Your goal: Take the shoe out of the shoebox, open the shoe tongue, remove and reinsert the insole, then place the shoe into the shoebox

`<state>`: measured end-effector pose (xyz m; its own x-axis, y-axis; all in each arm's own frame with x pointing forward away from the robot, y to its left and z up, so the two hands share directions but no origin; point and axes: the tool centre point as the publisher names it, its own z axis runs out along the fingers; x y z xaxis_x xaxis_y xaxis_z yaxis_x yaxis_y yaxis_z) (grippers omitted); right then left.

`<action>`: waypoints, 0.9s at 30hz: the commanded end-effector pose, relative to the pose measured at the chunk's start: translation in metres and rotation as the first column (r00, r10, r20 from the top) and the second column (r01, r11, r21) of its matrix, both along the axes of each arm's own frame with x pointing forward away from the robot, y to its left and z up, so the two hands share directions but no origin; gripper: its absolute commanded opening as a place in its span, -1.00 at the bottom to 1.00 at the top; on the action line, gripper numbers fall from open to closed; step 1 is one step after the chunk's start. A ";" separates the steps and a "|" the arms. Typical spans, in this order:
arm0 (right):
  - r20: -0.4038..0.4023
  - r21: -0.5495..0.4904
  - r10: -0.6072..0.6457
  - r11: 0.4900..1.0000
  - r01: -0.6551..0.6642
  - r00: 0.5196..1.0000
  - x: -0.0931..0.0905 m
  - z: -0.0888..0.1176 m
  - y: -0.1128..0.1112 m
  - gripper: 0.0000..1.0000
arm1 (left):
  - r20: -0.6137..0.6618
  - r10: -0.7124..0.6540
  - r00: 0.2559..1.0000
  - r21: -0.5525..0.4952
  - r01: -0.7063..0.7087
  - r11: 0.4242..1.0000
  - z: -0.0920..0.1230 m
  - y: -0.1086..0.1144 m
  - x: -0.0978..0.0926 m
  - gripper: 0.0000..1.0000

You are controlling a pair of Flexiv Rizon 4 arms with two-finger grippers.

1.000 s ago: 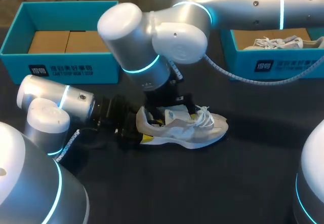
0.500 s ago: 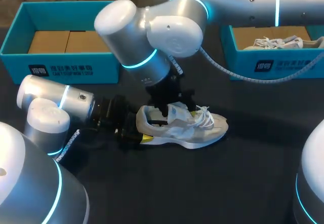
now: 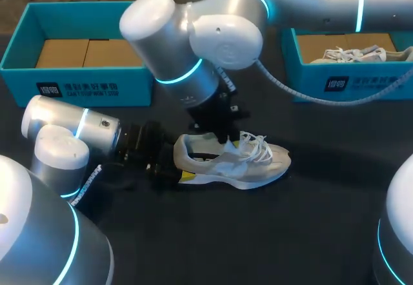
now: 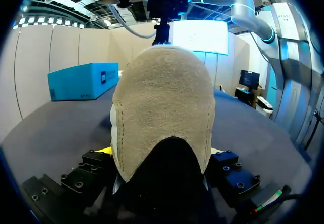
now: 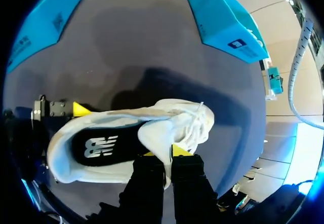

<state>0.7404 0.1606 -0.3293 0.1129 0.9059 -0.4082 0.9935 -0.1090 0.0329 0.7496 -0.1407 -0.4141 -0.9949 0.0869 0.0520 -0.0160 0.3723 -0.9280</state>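
Squarely in the middle of the head view, a low cream-and-white mesh running shoe [image 3: 248, 166] lies on its sole on the dark grey table [image 3: 213, 240], toe toward the right of the frame and heel toward the left. Its white laces [image 3: 258, 146] sit loose and bunched over the forefoot. The sole is a thick white wedge, and the heel [image 4: 162, 97] is capped in rounded beige suede. In the right wrist view the mouth of the shoe gapes wide, and a black insole [image 5: 96, 145] with a white mark lies flat inside.

The right gripper [image 5: 164, 152] stands over the shoe's mouth; its silver arm [image 3: 193, 46] comes in from the upper right corner and crosses past the middle. Its two yellow-tipped fingers are drawn nearly together and pinch the cream padded tongue [image 5: 154, 133] between them, with the tongue bent up toward the laces.

The left gripper [image 3: 175, 167], on the arm [image 3: 64, 137] entering from the left edge, sits low on the table at the heel. Its fingers stand wide, one on each side of the heel and pressed against it, so it has the shoe clamped by the back. One yellow tip [image 5: 81, 108] shows against the heel's side.

An open teal cardboard shoebox [image 3: 19, 46] stands in the upper left of the frame, well apart from the shoe. A second teal box [image 3: 310, 78] in the upper right holds another pale shoe [image 3: 355, 54].
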 end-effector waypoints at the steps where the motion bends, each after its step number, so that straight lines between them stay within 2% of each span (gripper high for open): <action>1: 0.075 0.041 -0.077 0.996 0.074 0.994 -0.004 0.015 -0.024 -1.00 | -0.001 -0.002 1.000 0.004 0.002 1.000 0.001 0.000 0.000 -1.00; 5: 0.088 0.050 -0.063 0.997 0.059 0.994 0.000 0.024 -0.043 -1.00 | -0.001 -0.002 1.000 0.004 0.002 1.000 0.001 0.000 0.000 -1.00; 12: 0.079 0.040 -0.083 0.996 0.080 0.993 -0.002 0.026 -0.079 -1.00 | -0.001 -0.002 1.000 0.004 0.002 1.000 0.001 0.000 0.000 -1.00; 20: 0.064 0.046 -0.109 0.993 0.106 0.992 -0.006 0.004 -0.110 -1.00 | -0.001 -0.002 1.000 0.004 0.002 1.000 0.001 0.000 0.000 -1.00; 24: 0.051 0.054 -0.112 0.993 0.109 0.992 -0.006 -0.018 -0.125 -1.00 | -0.001 -0.002 1.000 0.004 0.002 1.000 0.001 0.000 0.000 -1.00; 25: 0.052 0.060 -0.112 0.992 0.109 0.992 -0.006 -0.022 -0.128 -0.85 | -0.001 -0.002 1.000 0.004 0.002 1.000 0.001 0.000 0.000 -1.00; 26: 0.054 0.063 -0.113 0.992 0.109 0.992 -0.006 -0.025 -0.130 -0.47 | -0.001 -0.002 1.000 0.004 0.002 1.000 0.001 0.000 0.000 -1.00; 27: 0.051 0.064 -0.113 0.992 0.109 0.992 -0.006 -0.028 -0.132 -0.38 | -0.001 -0.002 1.000 0.004 0.002 1.000 0.001 0.000 0.000 -1.00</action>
